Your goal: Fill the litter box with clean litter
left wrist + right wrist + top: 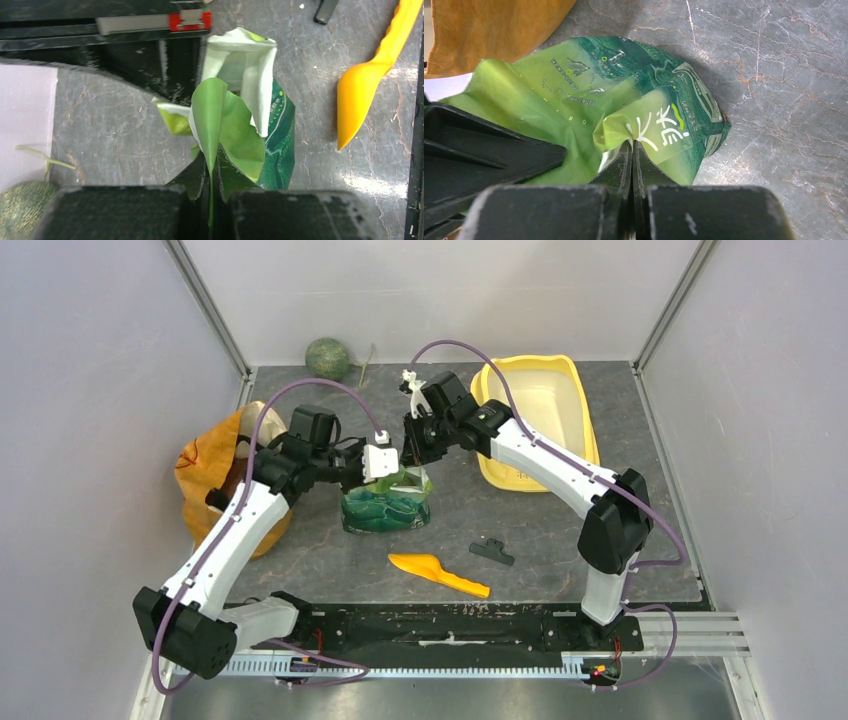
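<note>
At the left of the top view an orange bag (205, 475) slumps beside the left arm. Just right of it, the left gripper (388, 468) is clenched on a flap at the top of the green pouch (385, 508). The left wrist view shows that flap pinched between closed jaws (210, 200), with the pouch mouth gaping beyond. The pouch stands upright at centre frame between the two grippers. The right gripper (418, 445) bites the opposite side of the same top edge, its jaws closed on crumpled printed film in its own view (632, 150). An orange scoop (440, 573) lies below the pouch, untouched.

No litter shows anywhere; I judge it is inside the pouch. The litter box (527, 363) sits at the upper right, well apart from the pouch, its long axis running towards the back wall, its basin bare where visible. The right arm partly crosses it and is the nearer one. The pouch must therefore travel right and up-frame, mouth leading, before it is tipped.
</note>
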### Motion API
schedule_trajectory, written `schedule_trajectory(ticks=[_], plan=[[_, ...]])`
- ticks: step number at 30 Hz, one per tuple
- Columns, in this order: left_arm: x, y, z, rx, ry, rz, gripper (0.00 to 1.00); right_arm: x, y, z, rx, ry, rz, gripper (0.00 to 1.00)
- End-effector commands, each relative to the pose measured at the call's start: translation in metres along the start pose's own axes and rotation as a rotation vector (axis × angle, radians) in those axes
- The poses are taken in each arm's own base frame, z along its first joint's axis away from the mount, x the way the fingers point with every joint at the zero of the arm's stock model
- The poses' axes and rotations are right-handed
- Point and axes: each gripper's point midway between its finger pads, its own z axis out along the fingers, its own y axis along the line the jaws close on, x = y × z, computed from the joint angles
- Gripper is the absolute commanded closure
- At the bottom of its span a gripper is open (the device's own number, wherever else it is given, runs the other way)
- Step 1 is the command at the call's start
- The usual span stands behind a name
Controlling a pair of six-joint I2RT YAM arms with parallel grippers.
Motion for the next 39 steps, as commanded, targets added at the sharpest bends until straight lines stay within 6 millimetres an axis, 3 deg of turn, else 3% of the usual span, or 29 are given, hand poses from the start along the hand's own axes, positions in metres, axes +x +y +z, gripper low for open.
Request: schedule_trajectory(ticks=[1,5,10,11,13,16,22,27,29,32,39], plan=[[-0.054,0.032,-0.022,-0.093,-0.146,0.019,0.98,-0.055,0.049,-0.033,-0.136,-0.192,-0.073,1.00],[-0.061,0.027,-0.033,-0.086,-0.149,0.048,0.98,-0.065,0.043,-0.044,-0.068,-0.221,-0.113,1.00],[-0.035,0.007,-0.026,-0.032,-0.086,0.051,0.98,-0.040,0.024,-0.038,-0.045,-0.132,-0.209,1.00],[-0.032,0.005,-0.025,-0.032,-0.081,0.054,0.98,-0.036,0.022,-0.040,-0.051,-0.125,-0.217,0.96],[-0.030,0.004,-0.026,-0.040,-0.080,0.057,0.98,-0.034,0.020,-0.045,-0.073,-0.121,-0.232,0.72],[-0.031,0.005,-0.028,-0.049,-0.078,0.061,0.98,-0.041,0.022,-0.060,-0.078,-0.142,-0.258,0.50],[-0.033,0.009,-0.027,-0.047,-0.082,0.066,0.98,-0.052,0.030,-0.099,-0.148,-0.194,-0.406,0.41],[-0.034,0.010,-0.026,-0.042,-0.086,0.068,0.98,-0.018,0.029,-0.124,-0.271,-0.175,-0.618,0.40],[-0.035,0.010,-0.026,-0.041,-0.089,0.068,0.98,0.004,0.034,-0.125,-0.357,-0.145,-0.703,0.40],[-0.035,0.010,-0.026,-0.040,-0.092,0.064,0.98,0.018,0.044,-0.119,-0.439,-0.126,-0.776,0.35],[-0.035,0.009,-0.026,-0.036,-0.090,0.062,0.98,0.025,0.038,-0.087,-0.459,-0.116,-1.009,0.33]])
